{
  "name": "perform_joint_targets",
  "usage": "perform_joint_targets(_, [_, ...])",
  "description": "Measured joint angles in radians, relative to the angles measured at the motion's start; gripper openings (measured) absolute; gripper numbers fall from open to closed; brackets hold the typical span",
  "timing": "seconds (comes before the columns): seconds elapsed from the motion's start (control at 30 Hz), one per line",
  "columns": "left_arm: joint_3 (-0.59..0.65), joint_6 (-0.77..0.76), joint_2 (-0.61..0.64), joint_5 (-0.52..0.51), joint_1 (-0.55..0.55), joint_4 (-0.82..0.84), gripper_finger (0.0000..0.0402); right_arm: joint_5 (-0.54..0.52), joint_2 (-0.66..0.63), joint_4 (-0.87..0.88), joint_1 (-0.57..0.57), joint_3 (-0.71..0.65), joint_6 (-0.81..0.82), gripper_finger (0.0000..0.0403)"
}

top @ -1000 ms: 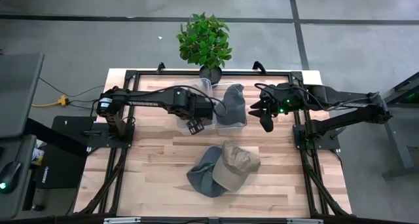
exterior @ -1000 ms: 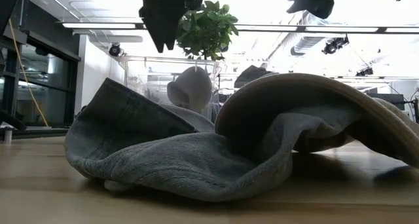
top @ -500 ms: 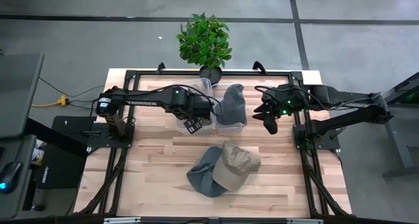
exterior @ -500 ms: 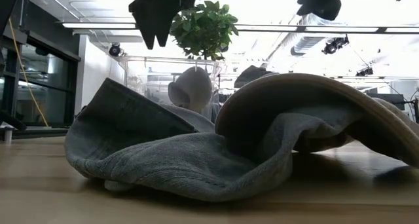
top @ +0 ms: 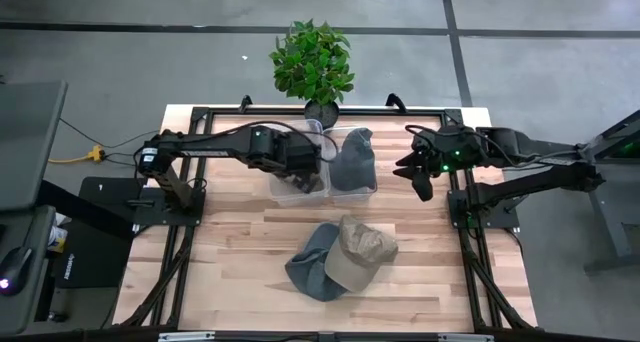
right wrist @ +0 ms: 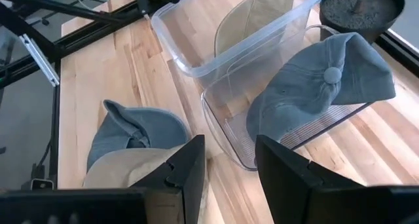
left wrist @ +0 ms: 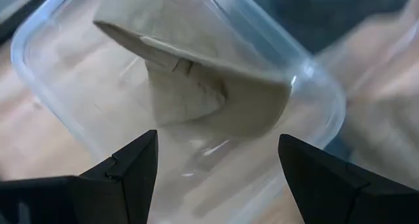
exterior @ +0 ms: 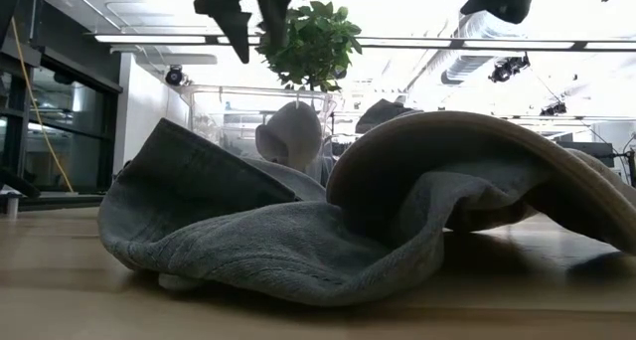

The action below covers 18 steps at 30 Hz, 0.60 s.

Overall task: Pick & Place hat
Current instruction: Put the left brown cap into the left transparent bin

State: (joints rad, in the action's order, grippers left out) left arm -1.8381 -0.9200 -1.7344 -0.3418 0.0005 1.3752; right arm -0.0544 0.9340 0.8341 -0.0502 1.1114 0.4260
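Nearest us on the light wooden table lie two hats in a heap: a tan hat resting partly on a grey-blue denim hat, the two touching, toward the front middle of the surface. From table height we see the denim one spread low with the tan one arching over it.

Farther back stand two clear plastic bins side by side. The left bin holds a beige hat; the right bin holds a grey hat propped up on edge.

We find the left gripper hanging over the left bin, fingers spread apart and empty, the beige hat showing between them in its wrist view. The right gripper hovers above the table just beside the right bin, its fingers parted with a gap and gripping nothing.

Behind the bins a potted green plant sits at the table's far edge. Beyond is grey floor, and at table level we see bright ceiling lights and glass walls.
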Motion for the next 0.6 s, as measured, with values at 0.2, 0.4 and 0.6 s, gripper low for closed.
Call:
perform_joint_targets(0.2, [0.0, -0.32, 0.0, 0.005, 0.042, -0.028, 0.0271, -0.017, 0.0, 0.0, 0.0, 0.0, 0.045, 0.013])
perform_joint_targets(0.4, [0.0, -0.5, -0.001, -0.061, 0.12, -0.028, 0.0271, -0.018, 0.002, -0.001, 0.0, 0.0, 0.071, 0.013])
perform_joint_targets(0.6, [0.0, -0.467, -0.001, -0.07, 0.211, -0.049, 0.0271, -0.018, 0.002, -0.02, 0.0, 0.0, 0.071, 0.013])
